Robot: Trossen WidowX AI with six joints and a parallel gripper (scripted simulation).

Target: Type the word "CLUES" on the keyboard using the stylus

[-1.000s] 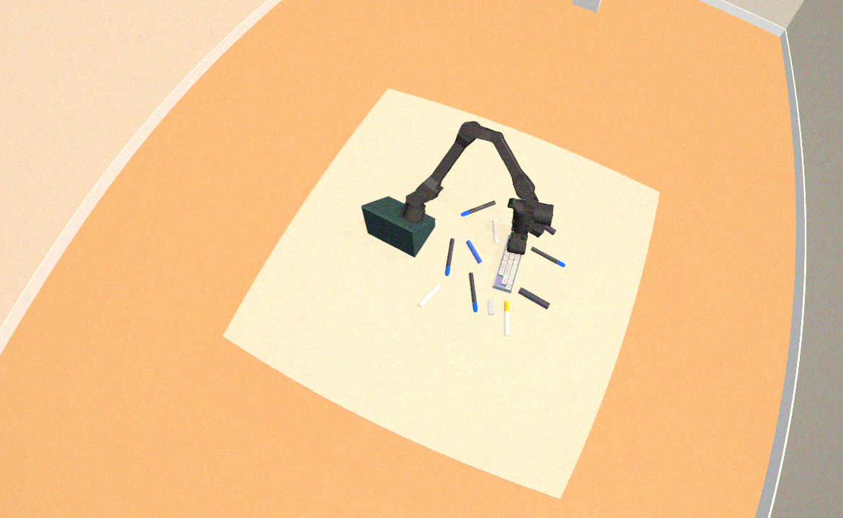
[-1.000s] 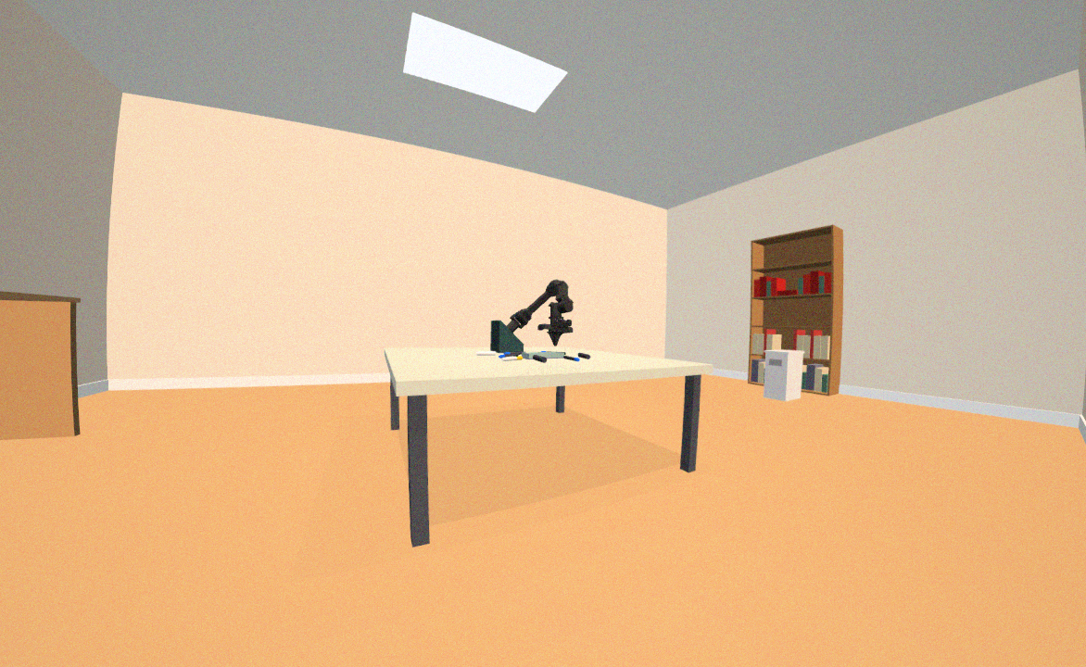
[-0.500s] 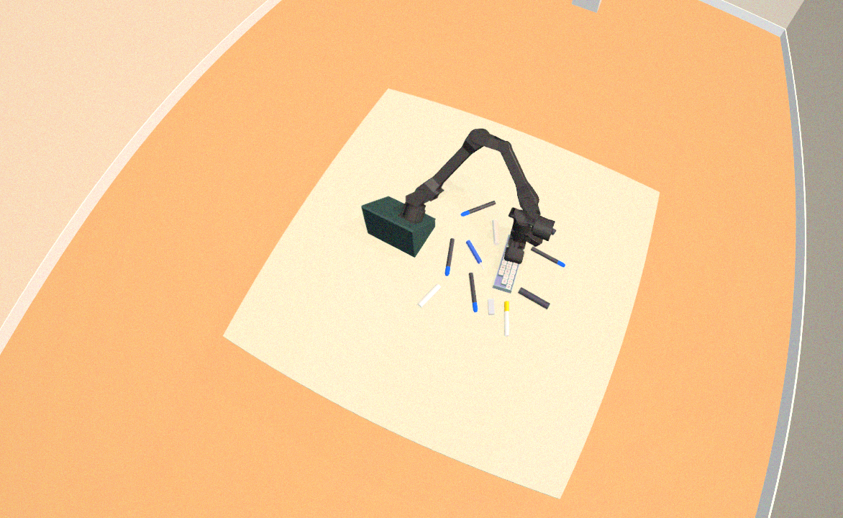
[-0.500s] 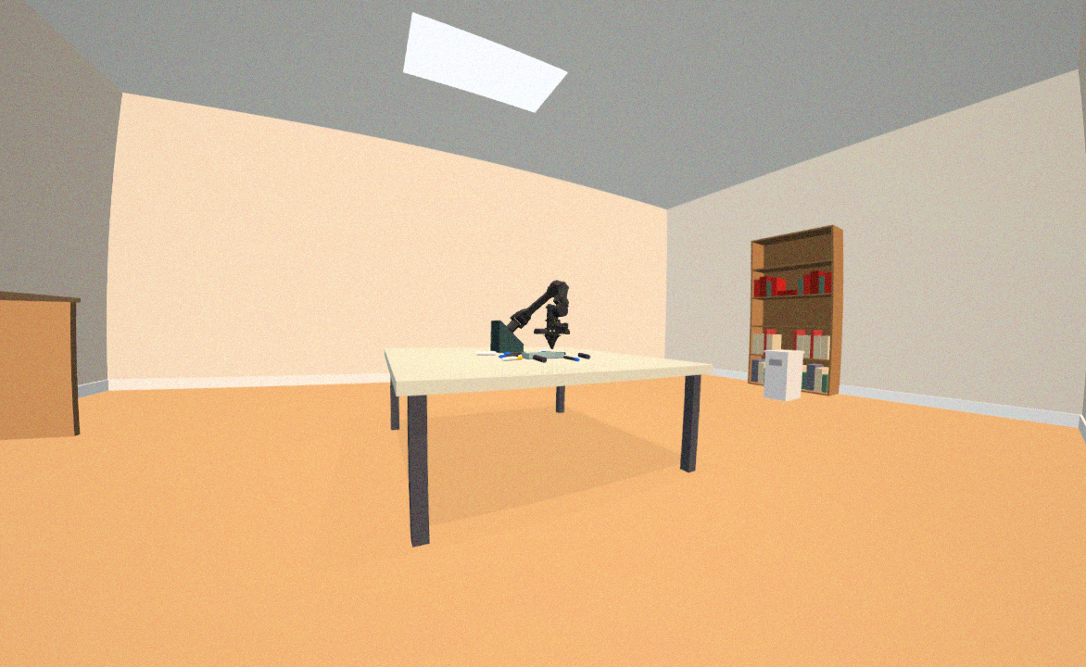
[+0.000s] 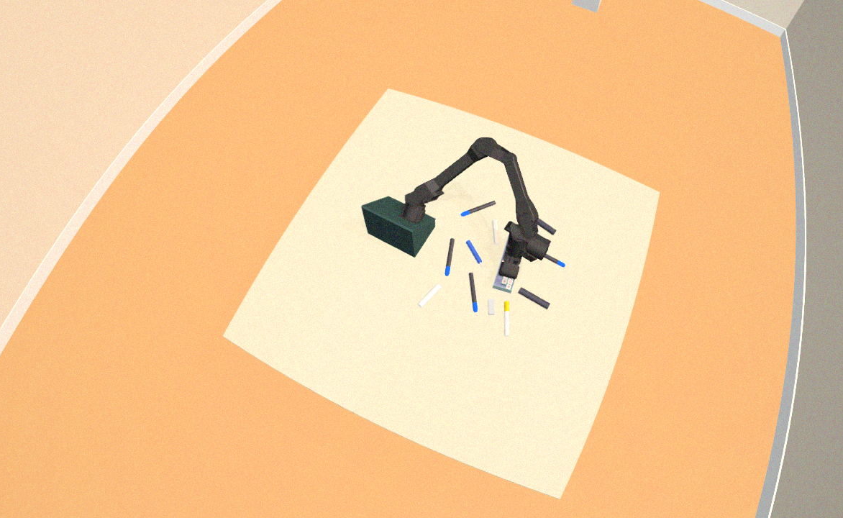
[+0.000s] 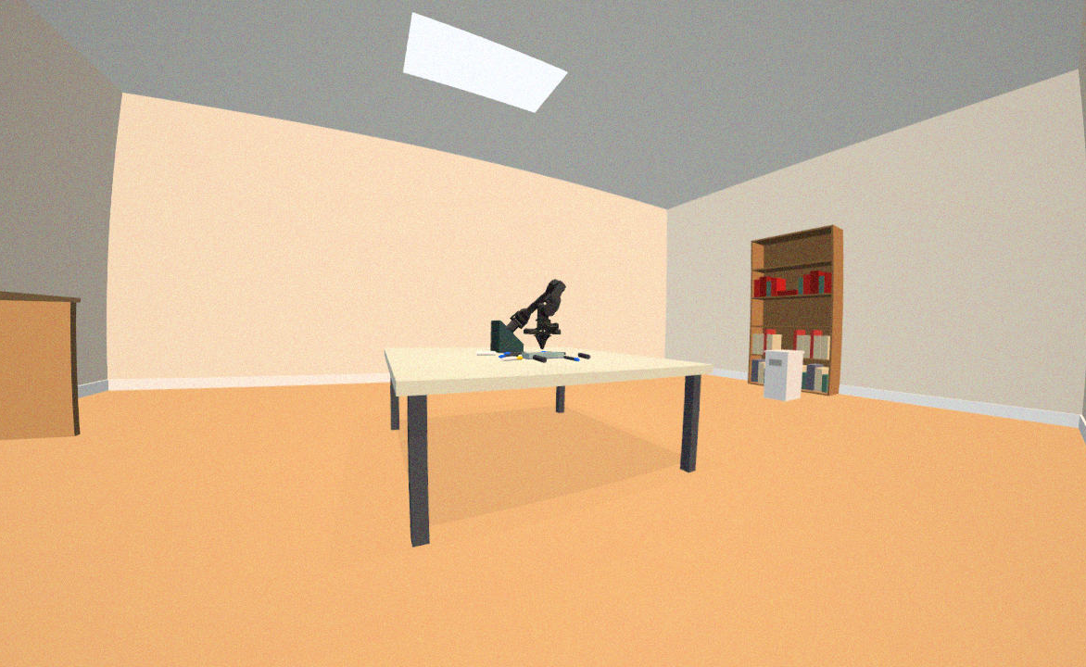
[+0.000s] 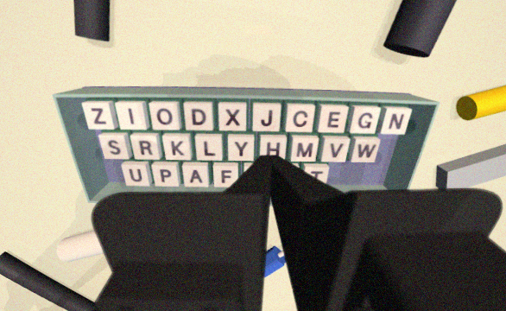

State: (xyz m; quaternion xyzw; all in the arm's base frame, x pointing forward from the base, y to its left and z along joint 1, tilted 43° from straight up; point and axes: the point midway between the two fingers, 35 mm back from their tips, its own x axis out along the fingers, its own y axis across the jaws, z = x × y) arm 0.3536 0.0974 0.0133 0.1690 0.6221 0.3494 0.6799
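Observation:
The keyboard [image 5: 502, 288] [image 6: 550, 355] [image 7: 244, 92] is a grey-green tray with three rows of white letter keys. In the wrist view, C [image 7: 300, 117], L [image 7: 207, 150], U [image 7: 135, 174], E [image 7: 335, 121] and S [image 7: 114, 146] show uncovered. My gripper [image 6: 542, 346] [image 7: 268, 163] is shut with nothing between its fingertips. It points down over the keyboard, its tips in front of the H key's lower edge, covering parts of the bottom row. A blue stick with a small pale tip, possibly the stylus [image 5: 473, 251] [image 7: 274, 261], lies on the desk on the arm-base side.
A thick black cylinder [image 5: 534, 298] [image 7: 419, 28], a yellow-ended white marker [image 5: 507, 320] [image 7: 495, 101] and a grey block [image 5: 490, 307] [image 7: 479, 168] lie around the keyboard. A white stick [image 5: 495, 232] [image 7: 80, 246] and several blue-ended black pens also lie on the desk.

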